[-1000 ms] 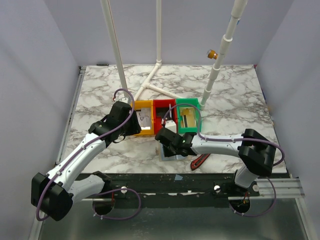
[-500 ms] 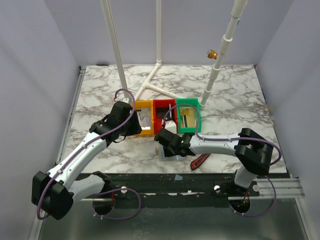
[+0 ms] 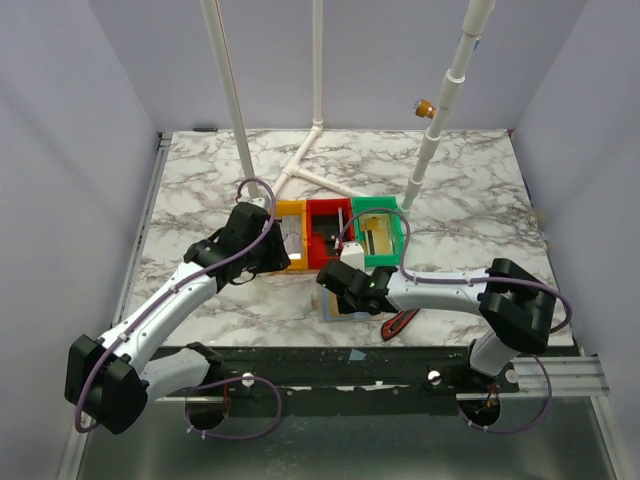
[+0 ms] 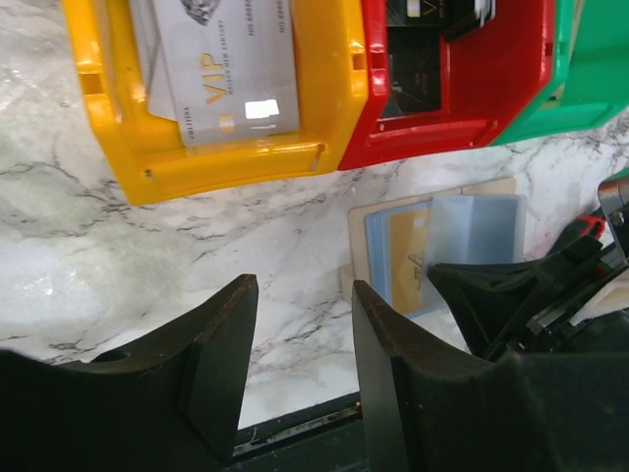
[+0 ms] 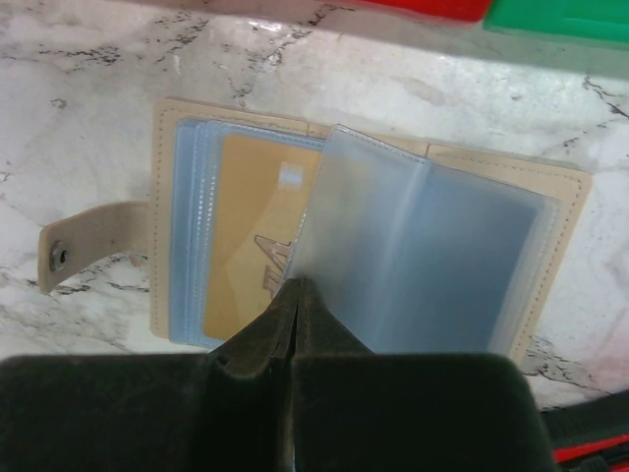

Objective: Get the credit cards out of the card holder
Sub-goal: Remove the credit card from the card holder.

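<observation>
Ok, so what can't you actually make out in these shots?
- Top view: the card holder is mostly under the right arm.
- Right wrist view: a frosted sleeve covers the holder's right half, so any cards there are unseen; only the gold card shows.
- Same view: whether the shut right pincer pinches that sleeve, its own fingers hide.
- Left wrist view: the red bin is cut off by the top edge.
</observation>
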### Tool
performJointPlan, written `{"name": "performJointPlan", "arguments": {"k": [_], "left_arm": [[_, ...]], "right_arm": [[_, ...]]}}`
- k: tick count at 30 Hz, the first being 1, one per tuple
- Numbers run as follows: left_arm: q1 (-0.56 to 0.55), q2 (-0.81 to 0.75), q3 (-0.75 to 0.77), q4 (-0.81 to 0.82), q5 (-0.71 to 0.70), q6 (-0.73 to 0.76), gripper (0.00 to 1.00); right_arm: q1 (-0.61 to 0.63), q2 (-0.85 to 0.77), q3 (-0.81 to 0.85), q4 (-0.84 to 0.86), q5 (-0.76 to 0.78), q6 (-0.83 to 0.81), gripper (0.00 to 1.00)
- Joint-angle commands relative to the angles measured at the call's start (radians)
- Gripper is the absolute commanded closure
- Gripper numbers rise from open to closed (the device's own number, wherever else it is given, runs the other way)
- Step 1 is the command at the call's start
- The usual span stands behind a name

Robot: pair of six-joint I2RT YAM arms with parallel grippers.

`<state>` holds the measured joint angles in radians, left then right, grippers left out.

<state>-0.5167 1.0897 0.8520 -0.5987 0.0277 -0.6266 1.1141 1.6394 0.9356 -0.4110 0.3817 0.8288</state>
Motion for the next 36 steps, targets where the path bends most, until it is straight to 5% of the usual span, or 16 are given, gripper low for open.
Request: {"name": "performJointPlan", "arguments": {"k": [1, 18, 36], "left_arm": [[-0.046, 0.029, 0.007, 0.057, 0.073, -0.03, 0.56], [-0.252, 0.34, 0.086, 0.224, 0.135, -0.117, 0.84], [-0.311, 0.575, 0.171, 0.255, 0.141, -0.135, 0.98]], "right_arm": [[-0.014, -0.035, -0.035, -0.04, 0.048, 0.034, 0.99], [-0.055, -0.173, -0.147, 0.029, 0.009, 0.091, 0.99], [-0.079, -0.189, -0.199, 0.043, -0.03, 0.106, 0.99]]}}
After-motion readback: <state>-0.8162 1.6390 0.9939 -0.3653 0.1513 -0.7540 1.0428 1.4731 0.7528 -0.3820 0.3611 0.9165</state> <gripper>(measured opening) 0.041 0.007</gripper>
